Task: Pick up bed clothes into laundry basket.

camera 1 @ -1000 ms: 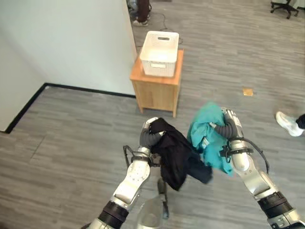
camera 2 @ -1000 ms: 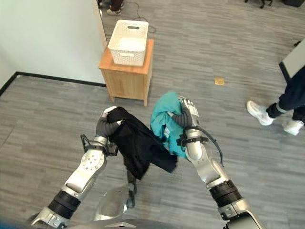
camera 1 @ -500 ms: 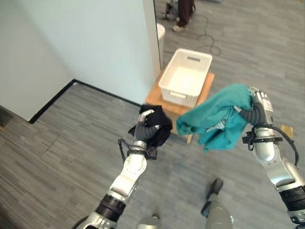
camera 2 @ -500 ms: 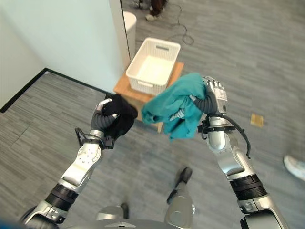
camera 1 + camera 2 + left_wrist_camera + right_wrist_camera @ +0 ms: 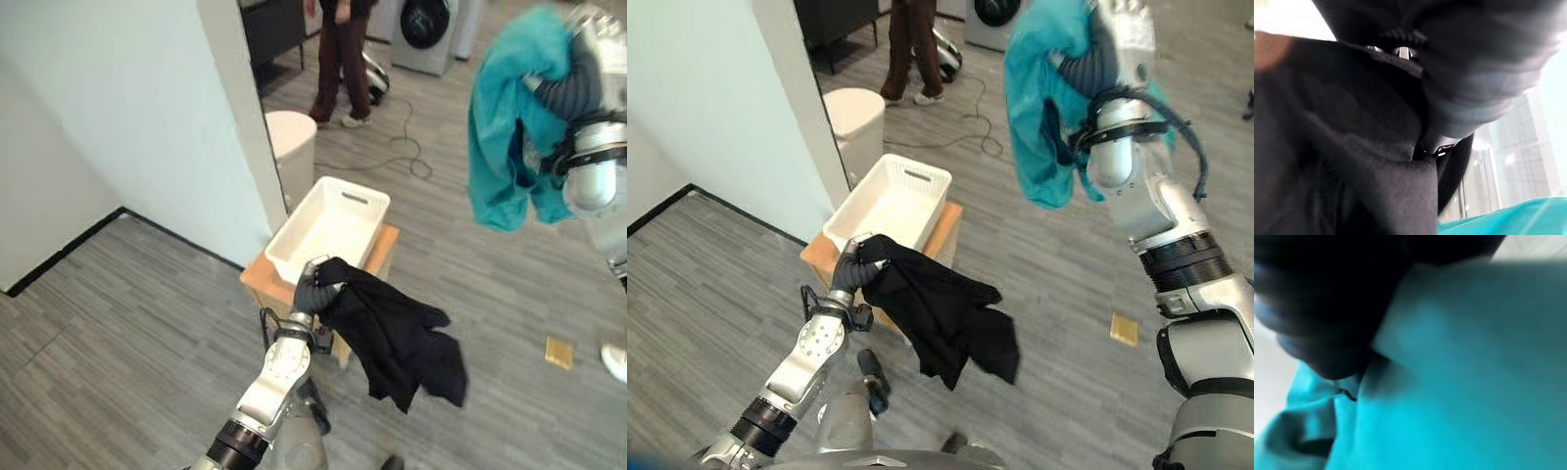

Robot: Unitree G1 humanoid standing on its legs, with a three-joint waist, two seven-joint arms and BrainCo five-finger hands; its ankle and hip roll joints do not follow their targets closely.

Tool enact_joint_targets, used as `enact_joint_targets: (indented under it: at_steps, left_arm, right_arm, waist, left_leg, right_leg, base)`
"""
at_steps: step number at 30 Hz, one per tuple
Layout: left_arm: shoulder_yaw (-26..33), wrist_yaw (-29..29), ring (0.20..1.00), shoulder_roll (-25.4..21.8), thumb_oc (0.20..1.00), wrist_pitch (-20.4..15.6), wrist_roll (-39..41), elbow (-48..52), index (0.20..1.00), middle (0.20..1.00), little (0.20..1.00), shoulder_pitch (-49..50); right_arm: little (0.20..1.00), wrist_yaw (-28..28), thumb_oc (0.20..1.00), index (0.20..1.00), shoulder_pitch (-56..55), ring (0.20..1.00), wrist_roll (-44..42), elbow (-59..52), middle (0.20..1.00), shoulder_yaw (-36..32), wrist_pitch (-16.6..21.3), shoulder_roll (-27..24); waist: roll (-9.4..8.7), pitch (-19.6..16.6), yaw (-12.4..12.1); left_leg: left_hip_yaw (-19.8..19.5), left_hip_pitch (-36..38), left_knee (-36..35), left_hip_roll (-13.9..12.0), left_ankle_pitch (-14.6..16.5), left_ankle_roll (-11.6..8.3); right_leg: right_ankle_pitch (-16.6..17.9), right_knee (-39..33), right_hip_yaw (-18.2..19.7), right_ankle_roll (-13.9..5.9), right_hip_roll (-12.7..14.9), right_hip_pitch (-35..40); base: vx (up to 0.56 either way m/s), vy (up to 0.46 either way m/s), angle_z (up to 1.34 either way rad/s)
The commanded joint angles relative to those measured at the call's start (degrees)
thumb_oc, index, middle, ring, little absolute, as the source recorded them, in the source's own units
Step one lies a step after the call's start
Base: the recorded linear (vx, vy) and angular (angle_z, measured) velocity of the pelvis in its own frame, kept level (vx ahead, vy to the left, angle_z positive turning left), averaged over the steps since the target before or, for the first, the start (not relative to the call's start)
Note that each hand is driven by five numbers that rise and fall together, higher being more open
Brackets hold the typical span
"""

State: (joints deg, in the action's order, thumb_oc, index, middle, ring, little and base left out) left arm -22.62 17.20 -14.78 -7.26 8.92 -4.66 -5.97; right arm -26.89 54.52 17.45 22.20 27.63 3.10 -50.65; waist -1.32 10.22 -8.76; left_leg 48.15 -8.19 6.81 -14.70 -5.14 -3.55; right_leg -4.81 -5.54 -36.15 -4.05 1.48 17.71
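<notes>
Fingers of the left hand (image 5: 312,284) are curled round a bunched corner of the black garment (image 5: 397,335), whose bulk hangs free below and to the right of the hand, clear of the floor. The hand is held just at the near rim of the white basket (image 5: 331,227), which sits on a small wooden bench (image 5: 384,257) beside the wall. The right hand (image 5: 1114,41) is raised high and well apart from the basket, clamped on the teal cloth (image 5: 1043,117), which hangs down from the fingers. A round pale bin (image 5: 290,140) stands behind the basket, and a person's legs (image 5: 339,59) are seen farther back on the floor. The basket appears empty, so neither piece has been delivered yet; the step in hand is judged to be the carry to the basket. Next, the black garment would need to be lifted over the rim so that its hanging tail clears the edge before the fingers are released, and the teal cloth brought down and across to follow. A trailing end could be left draped outside the basket.
</notes>
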Motion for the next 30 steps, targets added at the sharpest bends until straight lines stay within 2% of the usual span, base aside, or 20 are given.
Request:
enact_joint_targets:
  at_steps: [1,2,3,4,5,6,7,8,9,10,12,14,15,19,23,30]
  left_arm:
    - [0.2,0.5,0.2,-1.1,0.2,-3.6,2.6,4.7,0.2,0.2,0.2,-2.6]
    - [0.1,0.6,0.2,-1.7,0.2,-3.4,3.2,4.7,0.2,0.2,0.2,-2.6]
    - [0.3,0.9,0.2,-2.1,0.2,-3.3,3.2,4.7,0.2,0.2,0.2,-2.7]
    - [0.7,1.1,0.2,-2.5,0.2,-3.2,2.8,4.7,0.2,0.2,0.2,-2.8]
    - [0.9,1.4,0.2,-2.8,0.2,-3.3,2.4,4.7,0.2,0.2,0.2,-3.1]
    - [1.2,2.3,0.2,-3.0,0.2,-3.6,2.2,4.4,0.2,0.2,0.2,-4.0]
    - [1.2,2.3,0.2,-3.1,0.2,-3.6,2.2,4.4,0.2,0.2,0.2,-4.0]
    - [1.3,2.0,0.2,-3.0,0.2,-3.9,2.7,4.7,0.2,0.2,0.2,-4.6]
    - [1.0,1.3,0.2,-2.9,0.2,-4.0,2.7,4.8,0.2,0.2,0.2,-4.6]
    - [0.8,1.3,0.2,-3.0,0.2,-4.0,2.8,4.9,0.2,0.2,0.2,-4.6]
    - [0.4,-0.4,0.2,-3.2,0.2,-4.4,4.0,5.0,0.2,0.2,0.2,-3.7]
    - [1.2,-0.5,0.2,-3.5,0.2,-4.2,4.5,5.2,0.2,0.2,0.2,-2.8]
    - [1.8,-1.1,0.2,-3.4,0.2,-3.6,5.1,5.5,0.2,0.2,0.2,-1.0]
    - [3.9,-1.4,0.2,-3.4,0.2,-3.5,5.8,6.9,0.2,0.2,0.2,1.9]
    - [3.8,-2.0,0.2,-2.7,0.2,-3.3,6.6,7.4,0.2,0.2,0.2,4.8]
    - [4.1,-2.5,0.2,-2.0,0.2,-3.0,7.1,7.9,0.2,0.2,0.2,6.8]
  right_arm:
    - [0.2,0.0,0.2,0.2,7.5,0.2,-0.4,-1.1,0.2,-3.0,-0.4,-1.2]
    - [0.2,0.2,0.2,0.2,6.2,0.2,0.6,-0.7,0.2,-4.3,-0.7,0.6]
    - [0.2,0.4,0.2,0.2,6.2,0.2,1.0,-1.0,0.2,-4.4,-0.9,0.9]
    - [0.2,0.8,0.2,0.2,5.6,0.2,1.4,-1.4,0.2,-5.0,-1.2,1.4]
    - [0.2,0.9,0.2,0.2,5.2,0.2,2.0,-2.1,0.2,-5.5,-1.2,1.4]
    - [0.2,0.7,0.2,0.2,4.7,0.2,2.9,-4.1,0.2,-6.4,-1.2,2.0]
    - [0.2,0.8,0.2,0.2,4.6,0.2,2.9,-4.4,0.2,-6.6,-1.3,2.1]
    - [0.2,0.5,0.2,0.2,3.2,0.2,3.4,-7.9,0.2,-8.0,-1.1,2.1]
    - [0.2,0.4,0.2,0.2,1.2,0.2,4.0,-10.9,0.2,-9.3,-1.1,1.3]
    - [0.2,0.6,0.2,0.2,0.4,0.2,4.1,-11.5,0.2,-9.9,-1.3,1.2]
    - [0.2,0.5,0.2,0.2,-3.7,0.2,6.3,-17.4,0.2,-13.5,-2.1,-1.7]
    - [0.2,0.6,0.2,0.2,-3.8,0.2,7.1,-18.0,0.2,-13.5,-2.1,-1.2]
    - [0.2,0.4,0.2,0.2,-3.9,0.2,7.9,-17.3,0.2,-13.5,-3.0,0.2]
    - [0.2,1.8,0.2,0.2,-4.4,0.2,9.1,-18.9,0.2,-13.2,-3.1,2.4]
    - [0.2,2.6,0.2,0.2,-5.6,0.2,9.0,-19.1,0.2,-12.8,-2.6,5.3]
    - [0.2,3.8,0.2,0.2,-8.8,0.2,9.1,-20.1,0.2,-12.8,-1.9,8.5]
  waist:
    - [1.01,0.5,-5.8]
    - [0.9,0.3,-5.6]
    - [0.7,0.5,-5.5]
    - [0.44,1.0,-5.0]
    - [0.77,1.4,-4.2]
    - [0.89,2.4,-3.3]
    - [0.81,2.3,-3.2]
    - [1.01,3.0,-2.4]
    - [1.06,3.3,-1.3]
    - [1.03,3.1,-1.1]
    - [0.15,2.4,1.5]
    - [-0.01,1.9,1.3]
    - [-0.18,1.3,-0.5]
    - [-0.27,-0.6,-1.1]
    - [0.38,-1.7,-2.5]
    - [1.05,-2.1,-3.6]
  left_leg:
    - [-6.1,7.0,-7.2,-0.4,-1.8,-1.97]
    - [-5.6,11.0,-10.6,1.5,-0.6,-0.07]
    - [-6.3,12.1,-10.9,2.1,0.3,0.35]
    - [-7.4,12.8,-11.2,3.1,1.7,1.26]
    - [-8.4,13.7,-11.5,3.0,2.3,1.4]
    - [-11.3,14.5,-11.7,3.4,2.9,1.2]
    - [-11.5,14.3,-11.7,3.4,2.7,1.13]
    - [-13.4,13.8,-11.8,3.3,1.9,0.72]
    - [-16.2,13.2,-11.8,3.4,1.9,0.32]
    - [-16.7,13.0,-11.8,3.3,1.9,0.25]
    - [-22.8,12.2,-11.8,4.2,2.8,-0.41]
    - [-22.6,12.3,-11.8,3.9,2.8,-0.45]
    - [-22.4,13.0,-11.8,3.5,2.5,-0.78]
    - [-23.9,13.1,-11.8,3.2,2.1,-1.34]
    - [-25.9,12.4,-11.8,2.2,0.5,-2.52]
    - [-27.5,11.9,-11.8,1.0,-1.0,-4.08]
  right_leg:
    - [0.7,3.9,-0.4,-6.42,4.6,1.9]
    - [0.3,15.3,-0.3,-8.56,6.8,-0.1]
    - [2.0,19.6,-0.2,-10.04,8.2,-1.3]
    - [4.1,27.1,1.1,-10.96,10.1,-4.1]
    - [5.9,32.0,2.4,-10.96,10.9,-6.8]
    - [6.2,33.5,4.5,-10.96,13.3,-11.6]
    - [6.2,33.3,4.3,-10.96,13.1,-11.6]
    - [4.9,27.2,5.8,-10.25,14.0,-13.2]
    - [3.2,22.9,8.7,-8.91,13.3,-14.1]
    - [3.2,22.5,8.1,-8.82,13.1,-13.8]
    - [2.8,9.0,16.8,-7.53,10.9,-13.7]
    - [3.8,7.4,16.4,-8.16,11.8,-12.4]
    - [5.0,5.9,13.7,-7.97,12.9,-11.0]
    - [5.9,1.4,11.1,-7.74,11.8,-7.2]
    - [4.8,0.5,7.5,-7.21,10.6,-3.9]
    - [3.3,0.5,4.9,-6.8,9.5,-2.0]
  base:
    - [0.52,0.2,0.33]
    - [0.48,0.194,0.52]
    - [0.41,0.214,0.74]
    - [0.24,0.079,0.89]
    - [0.17,-0.009,0.97]
    - [0.12,-0.063,0.94]
    - [0.1,-0.186,0.86]
    - [0.09,-0.192,0.85]
    - [0.09,-0.195,1.26]
    - [0.14,-0.183,1.69]
    - [0.23,-0.276,1.64]
    - [0.14,-0.189,1.61]
    - [0.1,-0.143,1.07]
    - [0.11,-0.124,0.1]
    - [0.05,-0.079,0.1]
    - [0.03,-0.051,0.31]
